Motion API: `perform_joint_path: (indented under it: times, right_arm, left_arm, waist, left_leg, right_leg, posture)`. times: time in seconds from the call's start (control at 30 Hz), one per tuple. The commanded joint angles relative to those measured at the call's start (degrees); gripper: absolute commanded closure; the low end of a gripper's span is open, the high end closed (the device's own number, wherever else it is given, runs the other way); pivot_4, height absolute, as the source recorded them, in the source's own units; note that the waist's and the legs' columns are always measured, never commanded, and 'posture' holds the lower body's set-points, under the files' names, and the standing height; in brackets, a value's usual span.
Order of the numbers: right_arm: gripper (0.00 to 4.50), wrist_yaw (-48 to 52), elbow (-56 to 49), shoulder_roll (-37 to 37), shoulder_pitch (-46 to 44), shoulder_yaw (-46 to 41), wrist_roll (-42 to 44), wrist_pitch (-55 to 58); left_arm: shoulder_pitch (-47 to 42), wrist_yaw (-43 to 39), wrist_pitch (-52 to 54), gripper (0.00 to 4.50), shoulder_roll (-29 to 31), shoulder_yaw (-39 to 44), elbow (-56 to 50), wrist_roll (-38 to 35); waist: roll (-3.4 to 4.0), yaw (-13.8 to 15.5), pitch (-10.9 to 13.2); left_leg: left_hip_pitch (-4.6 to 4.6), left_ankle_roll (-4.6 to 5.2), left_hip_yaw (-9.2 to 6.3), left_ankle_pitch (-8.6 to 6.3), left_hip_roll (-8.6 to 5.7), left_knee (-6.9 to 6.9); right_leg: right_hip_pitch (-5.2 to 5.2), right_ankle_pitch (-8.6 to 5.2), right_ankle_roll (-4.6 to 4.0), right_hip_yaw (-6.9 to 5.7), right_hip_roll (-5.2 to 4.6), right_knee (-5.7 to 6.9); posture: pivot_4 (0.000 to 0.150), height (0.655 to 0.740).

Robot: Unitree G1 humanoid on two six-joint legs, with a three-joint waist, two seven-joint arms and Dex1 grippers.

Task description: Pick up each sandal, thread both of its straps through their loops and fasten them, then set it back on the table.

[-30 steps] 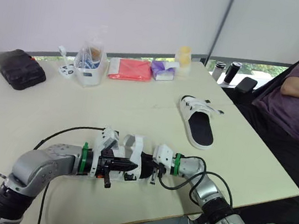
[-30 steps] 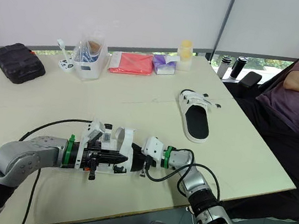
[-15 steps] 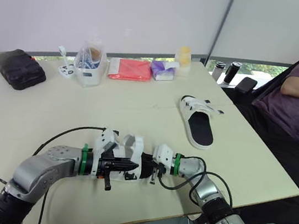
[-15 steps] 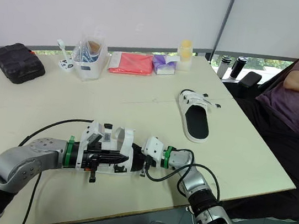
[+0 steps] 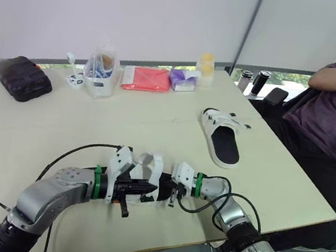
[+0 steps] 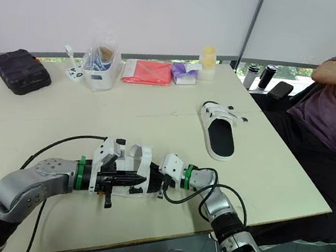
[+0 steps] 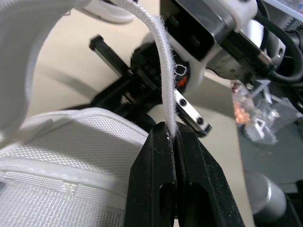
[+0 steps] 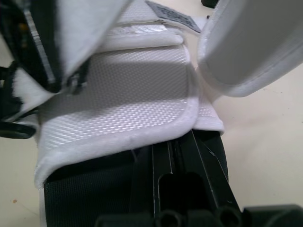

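You get soft, even daylight from the window strip (image 5: 281, 76) beyond the left claw (image 7: 173, 131), so the tabletop (image 5: 157, 115) shows only faint shadows and no glare. At that claw the strap (image 7: 163, 71) of the sandal (image 7: 71, 142) is sharp; everything past it blurs.

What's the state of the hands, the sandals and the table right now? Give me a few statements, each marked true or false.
1. The left hand is shut on a white strap of the near sandal. True.
2. The far sandal lies on the floor. False: it lies on the table, toward the robot's right.
3. The right hand is at the near sandal's end. True.
4. The black case sits beside the person. False: it is at the table's far left corner; the person sits off the right side.
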Motion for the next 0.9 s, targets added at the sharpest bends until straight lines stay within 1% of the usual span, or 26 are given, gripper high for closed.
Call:
perform_joint_path:
  times: [0.03, 0.13, 0.2, 0.37, 0.47, 0.53, 0.7, 0.83, 0.9]
  right_arm:
    - [4.5, -2.69, 11.18, -0.71, 2.34, 2.19, -6.64, 4.96]
    - [4.5, -2.52, 11.31, -0.67, 2.27, 2.23, -6.66, 4.88]
    - [4.5, -2.39, 11.52, -0.65, 2.13, 2.32, -6.69, 4.78]
    - [4.5, -2.48, 11.87, -0.56, 1.83, 2.39, -6.77, 4.61]
    - [4.5, -2.64, 11.99, -0.56, 1.81, 2.37, -6.82, 4.45]
    - [4.5, -2.67, 11.94, -0.61, 1.92, 2.36, -6.85, 4.37]
    - [4.5, -2.52, 11.54, -1.05, 2.35, 2.3, -6.83, 4.4]
    - [4.5, -2.52, 11.59, -1.06, 2.38, 2.35, -6.84, 4.44]
    - [4.5, -2.46, 11.83, -0.9, 2.16, 2.44, -6.88, 4.42]
  left_arm:
    - [0.58, -2.15, 3.58, 4.46, 2.93, -2.17, -1.6, -1.12]
    - [-0.07, -3.65, 2.55, 4.46, 5.53, -3.62, -1.61, 0.58]
    - [-0.5, -3.56, 1.26, 4.46, 5.51, -3.47, -1.1, 1.03]
    - [-1.21, -0.56, 1.8, 4.46, 0.89, 0.55, 0.89, -2.06]
    - [-2.81, 4.42, 3.01, 4.46, -4.2, 4.41, 3.22, -3.71]
    - [-3.06, 5.42, 3.72, 4.46, -5.38, 5.19, 3.36, -3.87]
    - [-0.33, 3.47, 5.03, 4.46, -3.01, 4.17, 0.76, -3.72]
    - [1.56, 3.31, 5.85, 4.46, -2.22, 4.38, -0.99, -5.11]
    - [2.12, 5.01, 8.45, 4.46, -4.19, 6.15, -1.7, -9.21]
  waist:
    - [-0.01, -0.04, 0.0]
    - [0.0, -0.09, 0.0]
    - [0.01, -0.1, 0.0]
    - [0.0, 0.03, -0.01]
    - [0.0, 0.15, -0.01]
    - [-0.06, 0.17, -0.02]
    - [-0.04, 0.1, -0.02]
    - [-0.03, 0.1, -0.03]
    - [-0.01, 0.08, -0.03]
  left_leg:
    - [0.0, 0.0, 0.01, 0.0, 0.01, -0.01]
    - [0.0, 0.0, 0.01, 0.0, 0.02, -0.04]
    - [0.02, 0.0, 0.01, 0.0, 0.02, -0.08]
    - [0.03, 0.01, 0.0, 0.01, 0.05, -0.08]
    - [0.03, 0.01, -0.02, 0.01, 0.04, -0.06]
    - [0.03, 0.01, -0.05, 0.01, 0.03, -0.04]
    - [0.04, 0.11, -0.04, 0.07, 0.02, -0.04]
    - [0.09, 0.11, -0.04, 0.06, 0.04, -0.06]
    - [0.08, 0.04, -0.04, 0.03, 0.04, -0.06]
  right_leg:
    - [0.0, 0.0, 0.0, 0.0, 0.01, 0.0]
    - [0.01, 0.0, 0.0, 0.0, 0.04, 0.0]
    - [-0.03, 0.0, 0.0, -0.01, 0.05, 0.0]
    - [-0.03, 0.0, 0.0, 0.0, 0.07, 0.0]
    - [-0.02, 0.0, 0.0, 0.0, 0.07, 0.0]
    - [0.01, 0.0, 0.0, 0.0, 0.07, 0.0]
    - [0.02, 0.0, 0.0, 0.01, 0.08, 0.0]
    - [0.04, 0.0, 0.0, 0.03, 0.08, 0.01]
    - [0.03, 0.0, 0.0, 0.03, 0.08, 0.01]
  posture:
    - [0.15, 0.74]
    - [0.15, 0.74]
    - [0.15, 0.74]
    - [0.15, 0.74]
    - [0.15, 0.74]
    - [0.15, 0.74]
    - [0.15, 0.74]
    - [0.15, 0.74]
    - [0.15, 0.74]
